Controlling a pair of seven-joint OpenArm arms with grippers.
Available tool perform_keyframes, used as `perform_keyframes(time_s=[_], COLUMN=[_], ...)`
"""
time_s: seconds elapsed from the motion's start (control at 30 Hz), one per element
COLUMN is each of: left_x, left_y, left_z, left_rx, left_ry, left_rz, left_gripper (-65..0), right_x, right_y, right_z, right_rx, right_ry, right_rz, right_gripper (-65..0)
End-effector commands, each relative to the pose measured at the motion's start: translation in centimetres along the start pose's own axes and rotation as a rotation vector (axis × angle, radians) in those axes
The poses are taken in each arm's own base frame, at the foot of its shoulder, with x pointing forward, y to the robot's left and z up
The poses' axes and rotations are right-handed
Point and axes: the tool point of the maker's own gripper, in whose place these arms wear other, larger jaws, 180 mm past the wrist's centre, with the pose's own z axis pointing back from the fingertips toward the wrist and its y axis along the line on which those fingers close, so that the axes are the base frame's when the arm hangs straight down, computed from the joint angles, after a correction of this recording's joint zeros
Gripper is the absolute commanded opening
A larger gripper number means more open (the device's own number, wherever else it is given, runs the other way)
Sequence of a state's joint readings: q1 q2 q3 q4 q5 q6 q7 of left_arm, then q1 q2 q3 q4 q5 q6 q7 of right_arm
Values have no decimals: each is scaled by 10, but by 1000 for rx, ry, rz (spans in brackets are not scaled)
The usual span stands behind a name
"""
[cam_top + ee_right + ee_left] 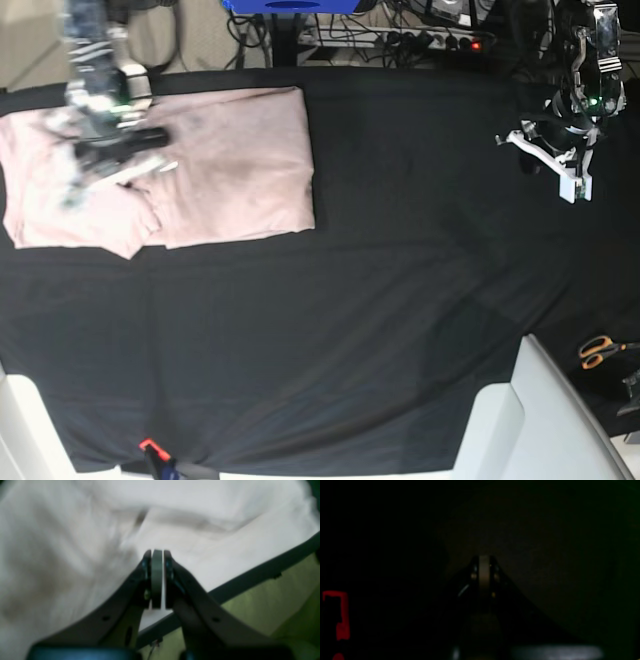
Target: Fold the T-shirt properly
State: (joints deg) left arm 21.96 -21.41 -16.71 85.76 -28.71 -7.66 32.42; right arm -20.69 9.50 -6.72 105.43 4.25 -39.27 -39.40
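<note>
The pale pink T-shirt (230, 160) lies partly folded at the far left of the black cloth (350, 300), with one sleeve end sticking out at its front left. In the right wrist view the T-shirt (75, 530) covers the left and upper part of the frame, blurred. My right gripper (157, 552) hangs over it with its jaws shut, and no fabric shows between them. In the base view that gripper (85, 180) is a blur above the shirt's left part. My left gripper (577, 190) hovers far right over bare cloth. The dark left wrist view shows it (484, 558) shut and empty.
Orange-handled scissors (600, 350) lie at the right edge. A white panel (540, 420) juts in at the front right. A red clip (150, 447) sits on the front edge. Cables and a blue object (290, 5) line the back. The table's dark edge bar (250, 580) runs under the shirt.
</note>
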Motion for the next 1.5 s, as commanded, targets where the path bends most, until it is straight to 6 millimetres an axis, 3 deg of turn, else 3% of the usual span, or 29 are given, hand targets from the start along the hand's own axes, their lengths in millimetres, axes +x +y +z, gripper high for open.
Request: perform_keyframes(time_s=[0.0,0.1,0.23,0.3,0.43,0.57,0.63,0.73,0.93,1.13,1.37,1.47], left_x=[15,14,15,16,13,13,12,12,12,12,11,11], left_y=[3,3,3,3,5,6,5,5,4,4,5,5], left_z=[3,3,3,3,2,2,2,2,2,2,2,2], left_rx=[2,1,2,1,8,9,8,8,6,6,6,6], left_ry=[-43,-41,-44,-45,-38,-37,-37,-37,-35,-35,-34,-34], left_rz=[-17,-12,-15,-16,-12,-11,-12,-12,-14,-14,-13,-13], left_gripper=[-650,-650,-650,-650,-650,-650,-650,-650,-650,-650,-650,-650], right_x=[25,23,-29,-42,-40,-50,-58,-70,-71,-80,-88,-88], right_y=[-6,22,73,77,84,73,66,56,47,47,45,45], right_z=[5,14,37,41,44,29,23,14,7,5,2,2], right_rx=[25,233,527,576,657,664,669,659,634,630,621,621], right_ry=[-98,-76,105,154,112,139,165,205,211,236,257,256], right_rz=[34,100,44,0,26,20,0,-46,-59,-59,-62,-60], right_gripper=[-641,-639,-623,-579,-435,-275,-242,-240,-245,-411,-411,-342])
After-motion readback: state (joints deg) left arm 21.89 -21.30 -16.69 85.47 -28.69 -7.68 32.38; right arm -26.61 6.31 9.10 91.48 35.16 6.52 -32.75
